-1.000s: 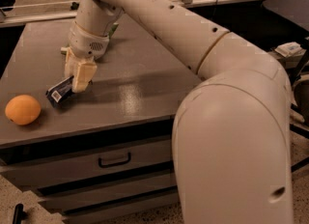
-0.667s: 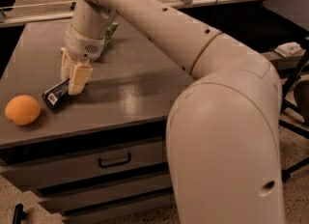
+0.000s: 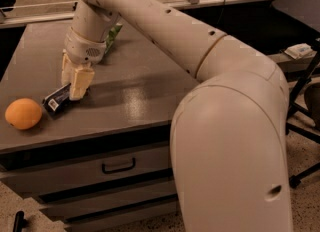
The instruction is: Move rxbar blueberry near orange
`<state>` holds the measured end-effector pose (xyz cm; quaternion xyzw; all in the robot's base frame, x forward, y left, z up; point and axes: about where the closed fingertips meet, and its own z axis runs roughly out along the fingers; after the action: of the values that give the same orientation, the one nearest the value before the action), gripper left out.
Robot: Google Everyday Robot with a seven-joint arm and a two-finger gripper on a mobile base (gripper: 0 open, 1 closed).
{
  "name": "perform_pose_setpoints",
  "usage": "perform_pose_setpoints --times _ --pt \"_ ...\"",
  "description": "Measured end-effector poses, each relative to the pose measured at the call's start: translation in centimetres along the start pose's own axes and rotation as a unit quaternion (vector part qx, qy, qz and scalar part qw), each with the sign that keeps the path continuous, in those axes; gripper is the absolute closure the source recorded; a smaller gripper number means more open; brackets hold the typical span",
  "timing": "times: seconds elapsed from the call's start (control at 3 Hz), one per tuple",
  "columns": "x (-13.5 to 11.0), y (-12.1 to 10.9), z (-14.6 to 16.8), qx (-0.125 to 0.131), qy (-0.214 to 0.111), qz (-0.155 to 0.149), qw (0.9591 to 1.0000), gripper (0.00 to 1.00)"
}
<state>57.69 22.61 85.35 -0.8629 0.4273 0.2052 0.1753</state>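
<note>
The rxbar blueberry point(image 3: 55, 101), a dark blue flat bar with a white patch, lies low at the tabletop near the front left. My gripper point(image 3: 75, 82) points down from above and is opening at the bar's right end. The orange point(image 3: 23, 114) sits on the table just left of the bar, a small gap apart. The bar's right end is hidden behind the cream fingers point(image 3: 81, 81).
A green snack bag point(image 3: 115, 33) lies at the back of the grey table point(image 3: 140, 91), partly behind my arm. The cabinet has drawers point(image 3: 117, 166) below the front edge. The large arm body fills the right foreground. A chair base point(image 3: 302, 121) stands at the far right.
My gripper has moved left with the bar, bringing the bar closer to the orange. The orange has not moved.
</note>
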Motion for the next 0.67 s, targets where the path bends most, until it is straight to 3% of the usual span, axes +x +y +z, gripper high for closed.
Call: perform_pose_setpoints --times 0.33,0.67 --pt "-0.06 -0.1 0.27 0.0 -0.001 0.0 1.0 0.15" --pt "-0.11 -0.2 0.53 -0.001 -0.002 -0.001 1.0 0.0"
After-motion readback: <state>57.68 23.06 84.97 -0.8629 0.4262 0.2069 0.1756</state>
